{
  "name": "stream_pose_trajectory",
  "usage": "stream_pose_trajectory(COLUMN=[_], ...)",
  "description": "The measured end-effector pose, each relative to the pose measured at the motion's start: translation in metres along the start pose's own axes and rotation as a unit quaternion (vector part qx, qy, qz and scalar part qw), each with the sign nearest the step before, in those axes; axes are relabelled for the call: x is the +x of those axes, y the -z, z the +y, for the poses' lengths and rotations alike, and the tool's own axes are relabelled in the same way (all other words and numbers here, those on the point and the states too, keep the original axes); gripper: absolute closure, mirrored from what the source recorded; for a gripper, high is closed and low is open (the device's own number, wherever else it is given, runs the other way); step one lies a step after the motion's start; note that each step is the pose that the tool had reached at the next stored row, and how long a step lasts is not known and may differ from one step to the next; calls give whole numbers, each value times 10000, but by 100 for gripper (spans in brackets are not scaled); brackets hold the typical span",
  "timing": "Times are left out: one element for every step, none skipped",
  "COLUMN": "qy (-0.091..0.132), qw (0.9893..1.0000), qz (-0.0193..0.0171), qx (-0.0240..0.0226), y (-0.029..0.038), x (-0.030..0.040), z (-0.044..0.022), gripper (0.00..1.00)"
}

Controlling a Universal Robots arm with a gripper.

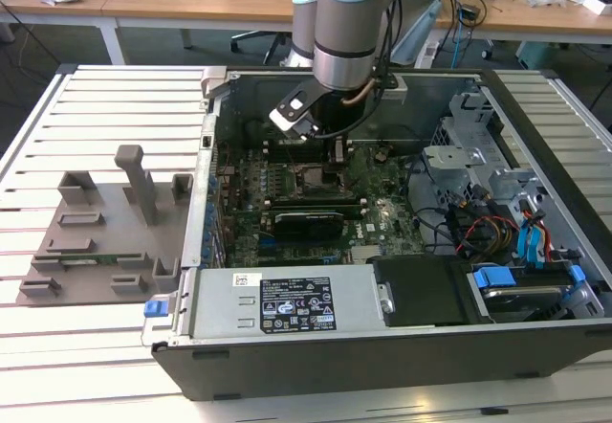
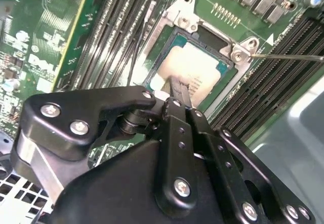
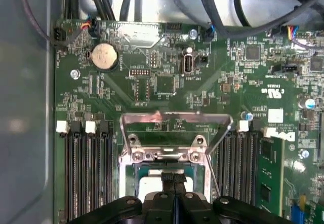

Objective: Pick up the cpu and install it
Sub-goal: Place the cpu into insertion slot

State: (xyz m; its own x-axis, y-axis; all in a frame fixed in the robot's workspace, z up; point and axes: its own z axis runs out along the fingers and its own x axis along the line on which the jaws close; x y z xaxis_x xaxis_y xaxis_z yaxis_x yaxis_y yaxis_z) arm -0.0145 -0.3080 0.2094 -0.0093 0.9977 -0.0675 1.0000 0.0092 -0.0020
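The holder plate (image 1: pixel 105 241) lay on the slatted table (image 1: pixel 57 356) at the exterior view's left, beside the open case (image 1: pixel 382 366) at centre frame. Inside the case, the power supply (image 1: pixel 287 303) lay in front of the motherboard (image 1: pixel 375 217); the cpu (image 2: pixel 198 64) sat in the socket frame (image 2: pixel 238 57), under the gripper (image 2: pixel 177 88).

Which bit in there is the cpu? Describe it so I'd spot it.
Inside the open computer case, find the green motherboard. Between its rows of black memory slots sits a metal socket frame; the cpu is the pale silvery square within it, just beneath the gripper.
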Motion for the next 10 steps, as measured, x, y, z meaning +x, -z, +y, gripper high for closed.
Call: stream_pose_trajectory(qy=[-1,-1,-1,-1,-1,-1,-1,-1,-1,-1], qw=[10000,10000,10000,10000,10000,10000,10000,10000,10000,10000], qz=[0,-1,-4,-7,-9,-11,-12,-13,-14,-17], qx=[0,0,1,0,0,1,0,0,1,1], y=[35,57,94,141,166,198,241,268,309,359], x=[-3,-4,-7,-10,-12,-14,-17,-18,-21,-25], z=[-1,-1,-1,-1,-1,-1,-1,-1,-2,-2], gripper=[89,89,89,89,89,89,89,89,89,89])
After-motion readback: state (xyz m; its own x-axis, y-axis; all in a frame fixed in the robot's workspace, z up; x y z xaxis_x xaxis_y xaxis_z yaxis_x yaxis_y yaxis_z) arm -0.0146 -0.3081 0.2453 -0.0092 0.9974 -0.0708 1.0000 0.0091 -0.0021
